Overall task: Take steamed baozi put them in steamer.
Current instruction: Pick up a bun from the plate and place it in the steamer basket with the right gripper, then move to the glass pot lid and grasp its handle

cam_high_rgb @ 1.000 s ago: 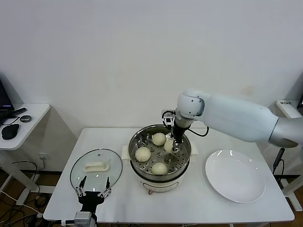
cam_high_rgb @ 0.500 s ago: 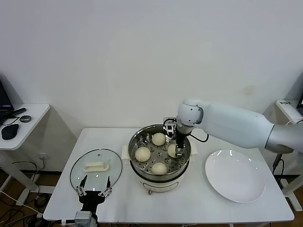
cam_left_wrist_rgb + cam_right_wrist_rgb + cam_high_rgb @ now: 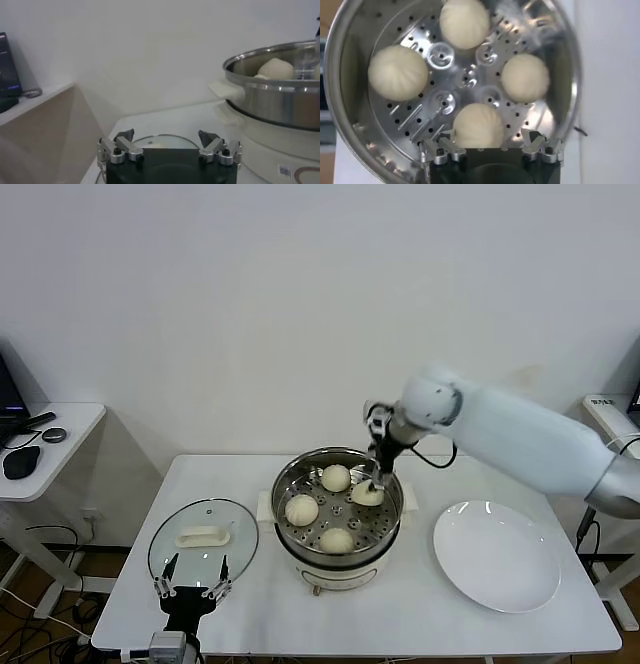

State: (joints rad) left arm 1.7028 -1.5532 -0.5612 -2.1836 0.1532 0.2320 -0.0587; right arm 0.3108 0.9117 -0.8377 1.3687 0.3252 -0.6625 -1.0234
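The steamer (image 3: 279, 496) stands mid-table, a shiny steel pot on a white base. Four cream-white baozi lie on its perforated tray: one at the back (image 3: 336, 477), one left (image 3: 302, 509), one front (image 3: 337, 540), one right (image 3: 367, 494). My right gripper (image 3: 378, 472) hangs open just above the right baozi, not touching it. In the right wrist view its fingers (image 3: 440, 147) stand wide apart over the nearest baozi (image 3: 478, 131). My left gripper (image 3: 195, 566) is parked open at the table's front left.
A glass lid (image 3: 203, 539) with a white handle lies left of the steamer, just beyond my left gripper. A flat white plate (image 3: 497, 556) lies bare to the right. A small side table (image 3: 50, 444) stands far left.
My right gripper has let go of the fourth baozi on the tray's right side and risen a little. The left arm has moved slightly.
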